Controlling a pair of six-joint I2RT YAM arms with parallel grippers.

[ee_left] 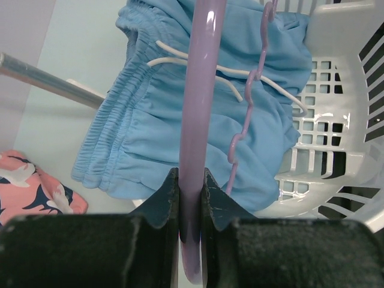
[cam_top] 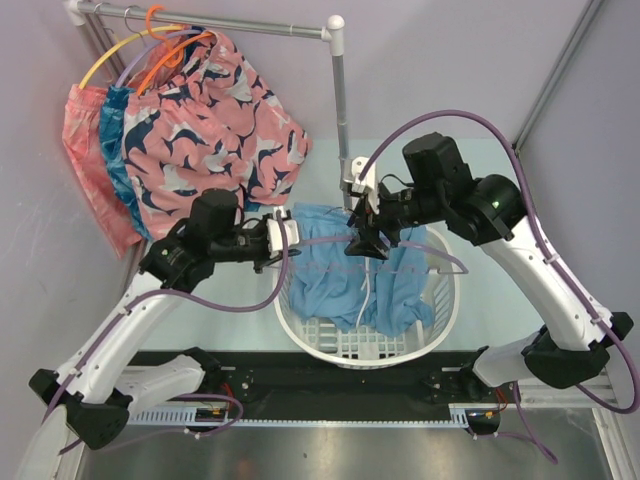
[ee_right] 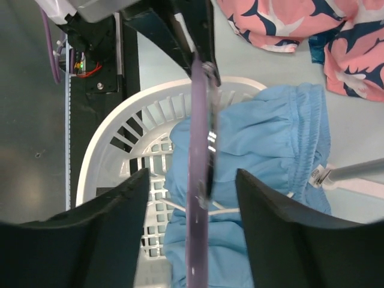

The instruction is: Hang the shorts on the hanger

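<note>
The left gripper [cam_top: 285, 236] is at the far-left rim of the white laundry basket [ee_right: 101, 144]. Its fingers are clamped tight on the hanger [ee_left: 198, 90], and in the left wrist view the smooth lavender bar runs straight out from between the two black pads with no gap on either side. The right gripper [cam_top: 366, 243] hangs over the far middle of the basket. Its jaws are spread well apart, one finger on each side of the same lavender bar and neither touching it, so it has hold of nothing.

From the left gripper the hanger reaches rightward across the basket, and its thin far end shows near the right rim in the overhead view. Its wavy notched arm lies over the shorts [cam_top: 322, 278]. I cannot tell whether any part of it passes inside a leg.

The light-blue shorts are bunched in the basket. The gathered elastic waistband spills over the far-left rim toward the table, and the rest is heaped down inside against the lattice wall. The white drawstring [ee_left: 180, 60] trails loose across the front of the fabric, under the hanger.

At the far left a clothes rail [cam_top: 230, 25] holds the pink patterned shorts [cam_top: 215, 125], the teal shorts [cam_top: 118, 150], an orange hanger [cam_top: 165, 45] and a yellow hanger [cam_top: 100, 60] — all well apart from the basket.
</note>
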